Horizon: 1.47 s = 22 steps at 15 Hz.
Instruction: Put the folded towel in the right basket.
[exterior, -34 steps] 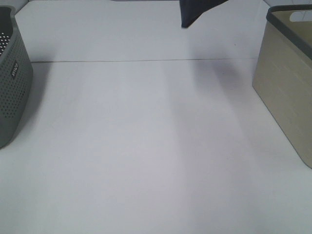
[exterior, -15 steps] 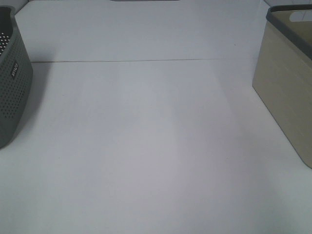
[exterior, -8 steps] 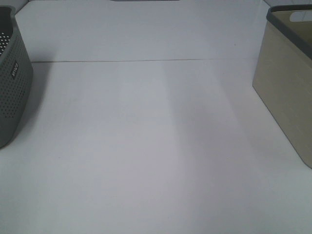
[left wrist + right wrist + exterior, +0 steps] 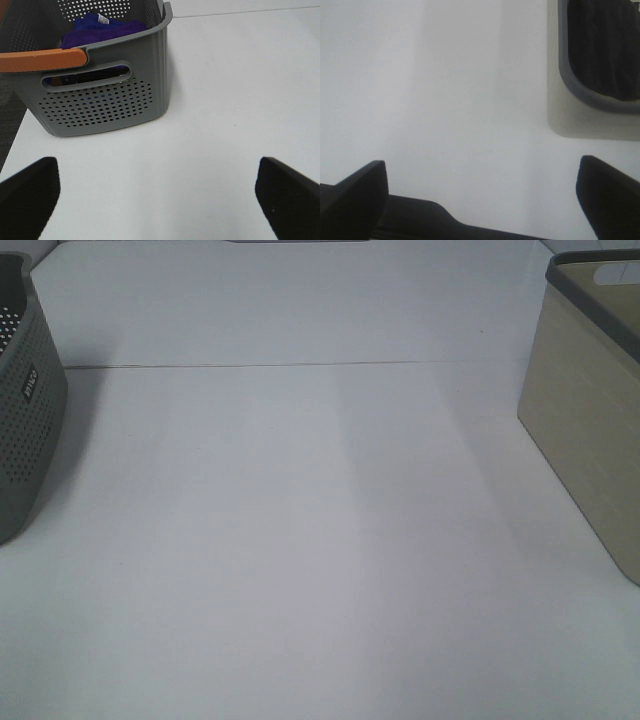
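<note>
The right basket (image 4: pixel 590 420) is beige with a grey rim and stands at the table's right edge. In the right wrist view this basket (image 4: pixel 560 65) holds a dark folded towel (image 4: pixel 602 45). My right gripper (image 4: pixel 480 192) is open and empty, above the white table beside the basket. My left gripper (image 4: pixel 160 200) is open and empty, in front of the grey perforated left basket (image 4: pixel 105 95). Neither gripper shows in the exterior high view.
The grey left basket (image 4: pixel 25 400) stands at the table's left edge. It has an orange handle (image 4: pixel 40 59) and holds a purple towel (image 4: pixel 107 25). A thin seam line (image 4: pixel 300 364) crosses the white table.
A dark cloth that hung at the top of the exterior high view 2.3 s ago has left that view. My right gripper has moved sideways and opened since then.
</note>
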Available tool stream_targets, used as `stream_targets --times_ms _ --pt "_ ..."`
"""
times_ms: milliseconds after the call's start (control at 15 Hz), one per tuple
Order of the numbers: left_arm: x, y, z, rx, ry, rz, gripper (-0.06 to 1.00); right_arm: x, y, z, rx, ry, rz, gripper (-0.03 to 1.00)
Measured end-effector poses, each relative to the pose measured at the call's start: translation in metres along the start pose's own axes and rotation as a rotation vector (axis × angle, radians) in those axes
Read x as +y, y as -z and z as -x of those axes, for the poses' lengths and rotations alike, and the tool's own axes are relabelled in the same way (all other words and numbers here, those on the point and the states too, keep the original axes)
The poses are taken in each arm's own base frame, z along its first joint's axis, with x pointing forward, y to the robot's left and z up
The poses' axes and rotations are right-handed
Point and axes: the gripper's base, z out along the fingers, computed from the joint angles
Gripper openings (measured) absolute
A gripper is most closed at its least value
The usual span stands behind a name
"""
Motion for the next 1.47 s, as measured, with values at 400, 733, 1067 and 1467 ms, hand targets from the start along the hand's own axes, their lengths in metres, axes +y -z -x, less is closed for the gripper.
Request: stream_targets --times_ms 400,733,1067,1467 --pt "0.0 0.0 0.0 0.0 0.0 0.0 0.99 -0.006 0.017 -0.117 -0.238 0.044 -0.031 0.98" --pt "0.0 0.0 0.0 0.0 0.0 0.0 0.99 -0.004 -0.002 -0.138 -0.26 0.067 -0.001 0.98" --pt "0.0 0.0 0.0 0.0 0.0 -0.001 0.99 -0.003 -0.003 -0.138 -0.261 0.049 -0.01 0.98" --pt "0.0 0.0 0.0 0.0 0.0 -0.001 0.99 -0.002 -0.004 -0.137 -0.272 -0.052 -0.116 0.98"
